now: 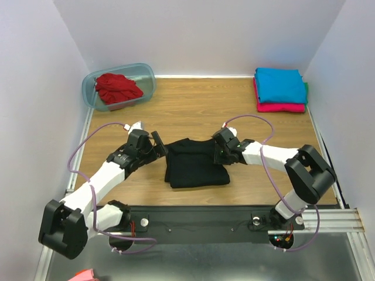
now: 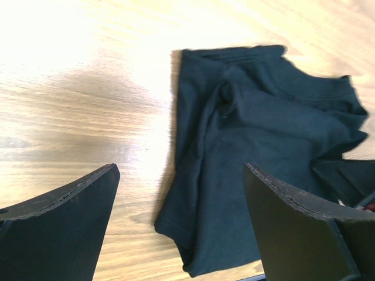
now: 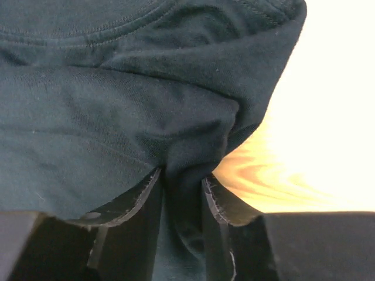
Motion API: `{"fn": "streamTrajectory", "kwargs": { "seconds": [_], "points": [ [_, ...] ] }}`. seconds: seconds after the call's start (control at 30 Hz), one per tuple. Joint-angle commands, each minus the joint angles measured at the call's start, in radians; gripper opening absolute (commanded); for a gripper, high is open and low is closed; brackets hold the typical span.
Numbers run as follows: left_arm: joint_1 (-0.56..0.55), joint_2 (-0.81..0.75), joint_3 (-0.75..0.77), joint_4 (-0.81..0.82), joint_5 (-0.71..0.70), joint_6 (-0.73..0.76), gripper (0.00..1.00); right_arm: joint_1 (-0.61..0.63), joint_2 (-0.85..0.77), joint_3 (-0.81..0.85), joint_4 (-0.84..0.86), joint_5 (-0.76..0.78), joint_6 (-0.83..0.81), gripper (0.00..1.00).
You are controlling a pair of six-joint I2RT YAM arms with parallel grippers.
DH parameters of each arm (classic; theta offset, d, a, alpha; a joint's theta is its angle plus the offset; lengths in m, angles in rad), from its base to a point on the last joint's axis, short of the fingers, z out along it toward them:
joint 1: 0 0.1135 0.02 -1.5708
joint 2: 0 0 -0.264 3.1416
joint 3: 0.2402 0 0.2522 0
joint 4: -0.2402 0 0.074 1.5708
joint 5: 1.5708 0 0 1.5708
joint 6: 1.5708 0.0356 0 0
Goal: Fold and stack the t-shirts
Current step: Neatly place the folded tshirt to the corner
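A black t-shirt lies roughly folded on the wooden table between my two arms. My right gripper is at its right edge; in the right wrist view the gripper pinches a fold of the black t-shirt between its jaws. My left gripper hovers open just left of the shirt; in the left wrist view the gripper has wide-apart fingers, with the black t-shirt lying untouched below. A red t-shirt sits crumpled in the tub. A folded turquoise t-shirt rests on a folded magenta one at the back right.
The translucent tub stands at the back left corner. White walls close in the table on the left, back and right. A dark rail with the arm bases runs along the near edge.
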Motion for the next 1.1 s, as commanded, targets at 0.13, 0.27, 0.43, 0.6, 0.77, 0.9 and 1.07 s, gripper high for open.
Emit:
{"fn": "streamTrajectory", "kwargs": {
  "seconds": [0.13, 0.27, 0.43, 0.6, 0.77, 0.9, 1.07],
  "points": [
    [0.007, -0.134, 0.045, -0.078, -0.101, -0.035, 0.98, 0.027, 0.153, 0.123, -0.007, 0.228, -0.138, 0.11],
    [0.009, -0.191, 0.048, -0.098, -0.134, -0.046, 0.98, 0.013, 0.168, 0.247, -0.007, 0.36, -0.295, 0.0],
    [0.009, -0.232, 0.056, -0.138, -0.196, -0.057, 0.98, -0.063, 0.176, 0.41, 0.0, 0.432, -0.507, 0.0],
    [0.011, -0.255, 0.074, -0.188, -0.246, -0.077, 0.98, -0.208, 0.138, 0.484, 0.088, 0.354, -0.778, 0.0],
    [0.011, -0.263, 0.094, -0.218, -0.302, -0.097, 0.98, -0.321, 0.136, 0.545, 0.166, 0.264, -1.006, 0.0],
    [0.012, -0.26, 0.126, -0.251, -0.342, -0.101, 0.98, -0.381, 0.166, 0.614, 0.203, 0.236, -1.171, 0.0],
    [0.012, -0.261, 0.153, -0.291, -0.388, -0.118, 0.98, -0.488, 0.219, 0.749, 0.207, 0.216, -1.252, 0.0]
  ]
}}
